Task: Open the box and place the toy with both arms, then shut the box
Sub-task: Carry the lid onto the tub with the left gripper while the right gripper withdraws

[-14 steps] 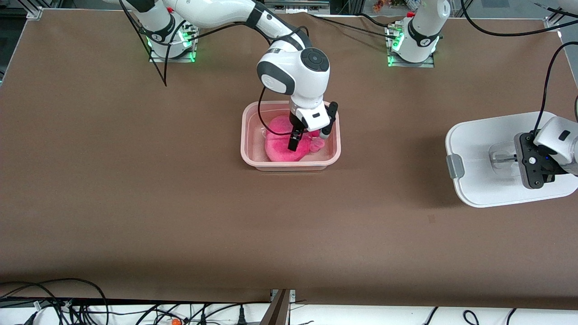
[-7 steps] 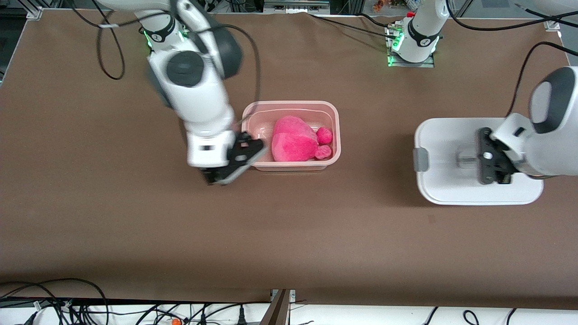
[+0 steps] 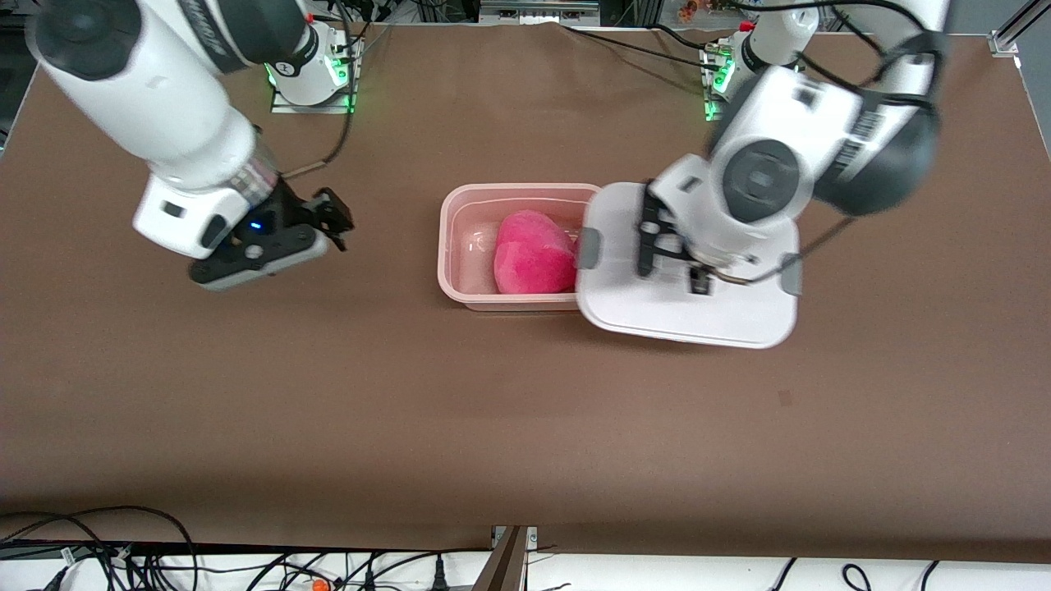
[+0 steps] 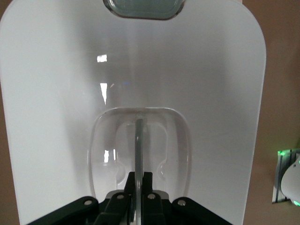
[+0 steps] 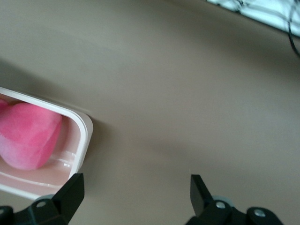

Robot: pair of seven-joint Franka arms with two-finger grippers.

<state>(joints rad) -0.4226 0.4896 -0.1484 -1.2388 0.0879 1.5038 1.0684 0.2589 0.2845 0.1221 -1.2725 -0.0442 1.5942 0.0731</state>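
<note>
The box (image 3: 447, 238), a pinkish tub, stands open at the table's middle with the hot-pink toy (image 3: 534, 258) inside it. My left gripper (image 3: 673, 261) is shut on the centre handle (image 4: 139, 140) of the white lid (image 3: 681, 316) and holds the lid in the air. The lid overlaps the end of the box toward the left arm's side. Its grey clips (image 3: 588, 249) show at both ends. My right gripper (image 3: 332, 220) is open and empty over bare table toward the right arm's end. The right wrist view shows the box's corner (image 5: 82, 136) and the toy (image 5: 28, 136).
The two arm bases (image 3: 312, 74) (image 3: 743, 74) stand along the table edge farthest from the front camera. Cables (image 3: 123, 558) lie off the table's near edge. The brown table top (image 3: 525, 410) lies around the box.
My right gripper left the toy in the box and swung away toward its own end. My left gripper carried the lid from the left arm's end of the table to the box's edge.
</note>
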